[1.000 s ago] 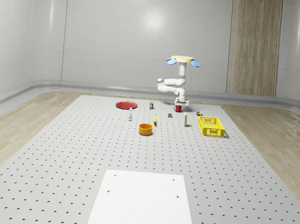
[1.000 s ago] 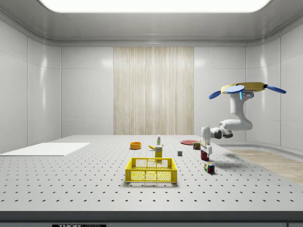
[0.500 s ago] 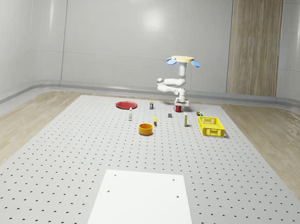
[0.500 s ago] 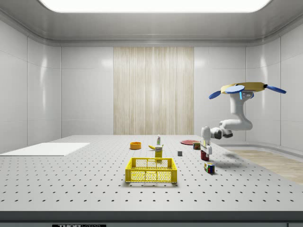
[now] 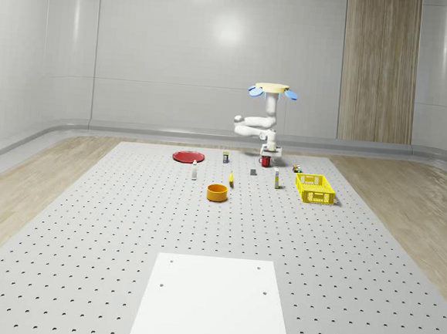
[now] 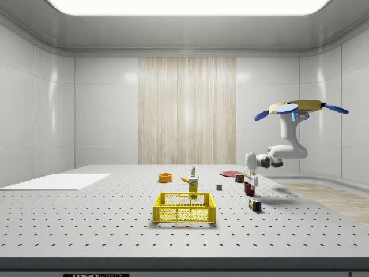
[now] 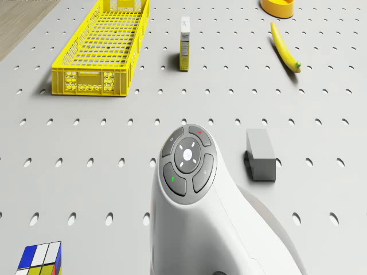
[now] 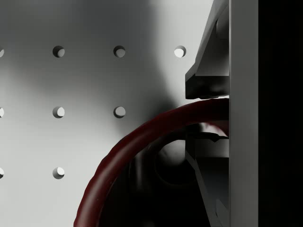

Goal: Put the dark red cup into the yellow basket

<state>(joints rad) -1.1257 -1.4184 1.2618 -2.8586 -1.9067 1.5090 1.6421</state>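
Careful: your gripper (image 8: pixel 215 113) pinches only the cup's (image 8: pixel 142 137) rim, so it could slip out before you reach the basket (image 6: pixel 184 208).

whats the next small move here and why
Probably a short straight lift. In the wrist view the gripper has its fingers closed across the rim of the dark red cup, one inside, one outside. In the side view the cup sits low at the table, the drone hovering above, and the yellow basket stands apart, so the cup needs height first.
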